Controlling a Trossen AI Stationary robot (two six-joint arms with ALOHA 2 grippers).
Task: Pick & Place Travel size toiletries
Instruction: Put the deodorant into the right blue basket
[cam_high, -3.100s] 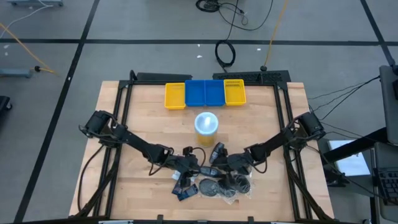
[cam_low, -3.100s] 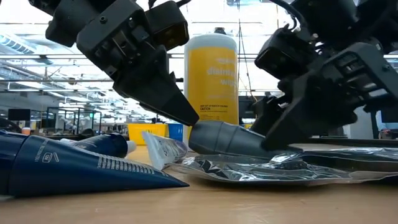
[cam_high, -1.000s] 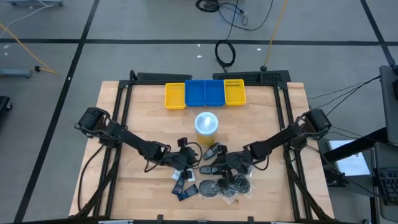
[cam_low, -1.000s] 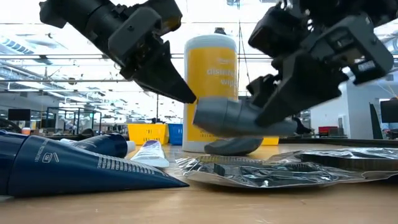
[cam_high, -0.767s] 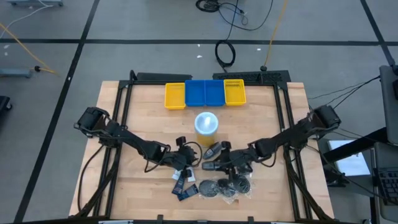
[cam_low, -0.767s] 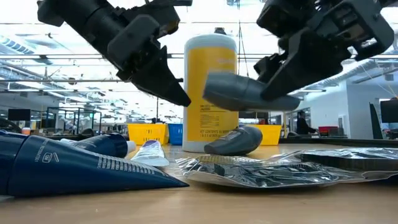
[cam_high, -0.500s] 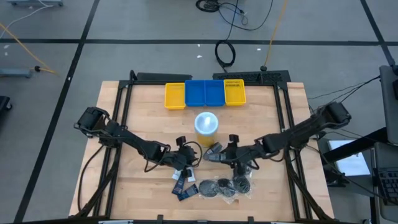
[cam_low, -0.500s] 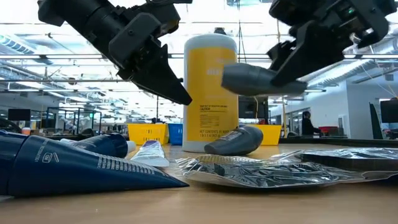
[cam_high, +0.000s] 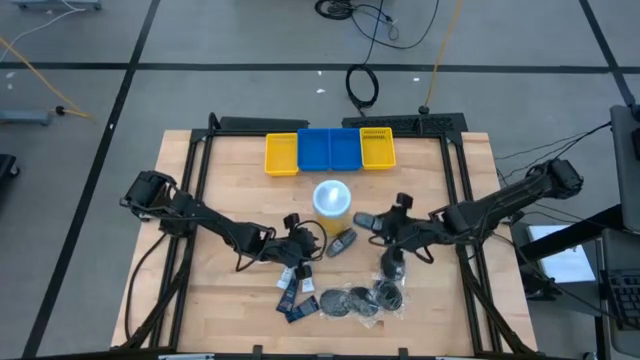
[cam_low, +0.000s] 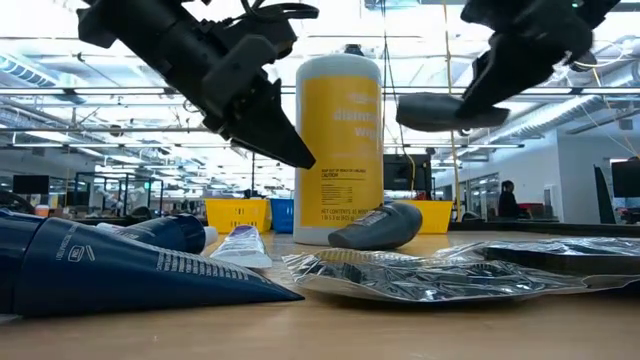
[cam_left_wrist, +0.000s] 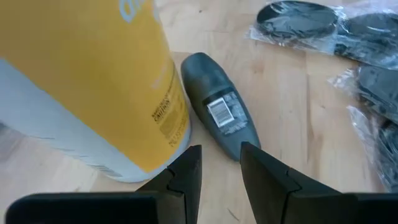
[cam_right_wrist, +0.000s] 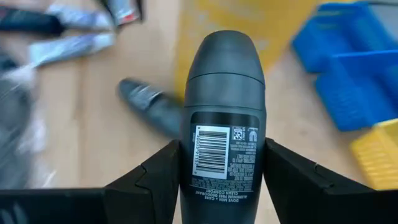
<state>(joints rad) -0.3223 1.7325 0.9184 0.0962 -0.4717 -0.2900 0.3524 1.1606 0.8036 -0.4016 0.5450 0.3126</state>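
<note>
The tabletop (cam_high: 220, 170) carries a row of bins (cam_high: 330, 150) at its far edge, yellow at both ends and blue between; nothing can be made out inside them in the high view, so the task looks to be at its start, with no item yet placed as far as the views show. A tall yellow canister of wipes (cam_high: 331, 203) stands mid-table and is no part of the job. The right gripper (cam_high: 368, 222) hangs in the air just beside the canister, on the bins' side of the pile, its jaws clamped on a dark grey deodorant (cam_right_wrist: 222, 118) held lengthwise, clear of the wood; this one is lifted but not delivered. The left gripper (cam_high: 308, 243) hovers low on the canister's other side, jaws nearly together and holding nothing, aimed at a second deodorant (cam_left_wrist: 220, 114) that lies on the wood touching or just beside the canister's base. The rest lies at the near edge: silvery packets (cam_high: 362, 300) with round dark contents; navy tubes (cam_low: 120, 270); two small white tubes (cam_low: 243, 246); all of these, by judgement, are left to move.
</note>
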